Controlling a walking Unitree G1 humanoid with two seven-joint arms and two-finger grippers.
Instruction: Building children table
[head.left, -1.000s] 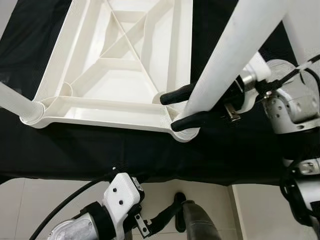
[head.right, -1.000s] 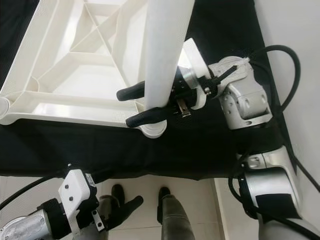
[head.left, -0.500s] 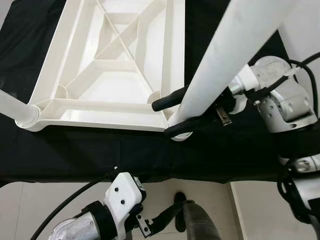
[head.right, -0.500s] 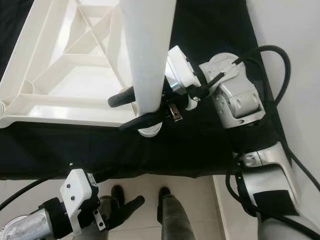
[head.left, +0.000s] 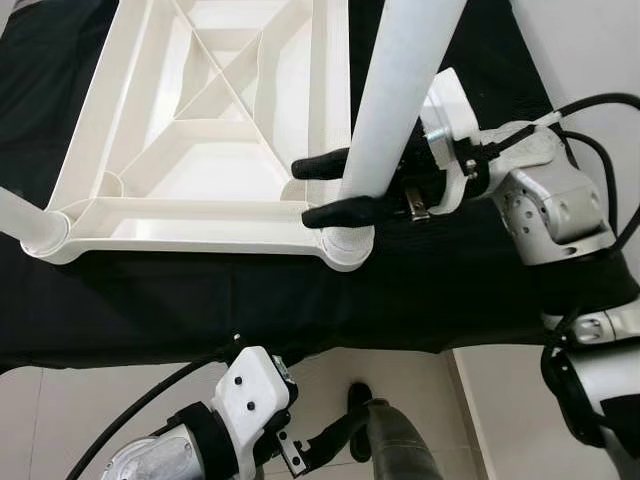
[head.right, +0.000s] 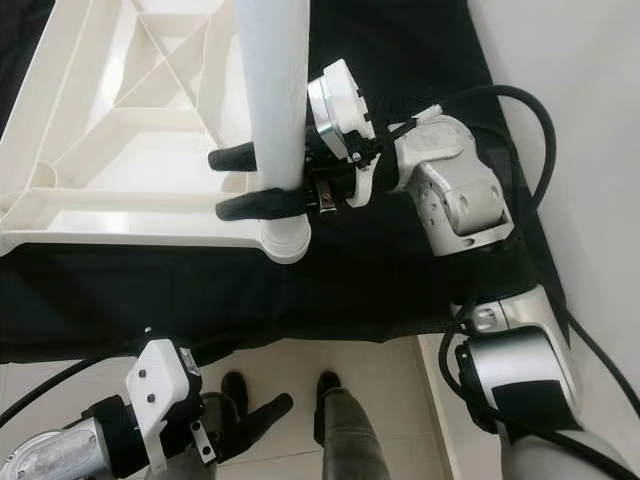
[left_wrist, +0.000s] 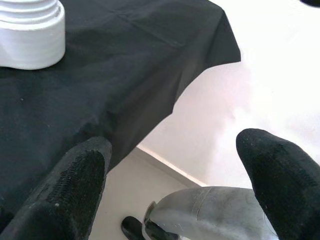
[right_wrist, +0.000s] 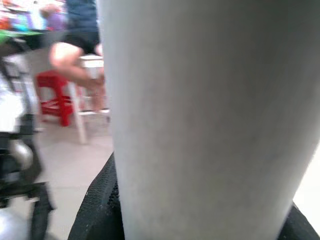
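Observation:
The white plastic tabletop (head.left: 200, 120) lies upside down on a black cloth, ribs facing up. A white table leg (head.left: 400, 90) stands upright over the near right corner socket (head.left: 345, 245), its lower end in or just above the socket. My right gripper (head.left: 325, 190) is shut on this leg, one black finger on each side of it. Another white leg (head.left: 25, 215) sits in the near left corner. My left gripper (left_wrist: 170, 190) hangs open below the table edge, over the floor.
The black cloth (head.left: 200, 300) covers the work table and hangs over its near edge. A light tiled floor (head.left: 60, 410) lies below. A threaded white leg end (left_wrist: 30, 30) is at the near right corner socket. In the right wrist view a seated person (right_wrist: 80, 45) and a red stool (right_wrist: 52, 97) are in the background.
My right gripper has swung the leg from a tilt to nearly upright and moved it left with the corner socket. The left arm has stayed still.

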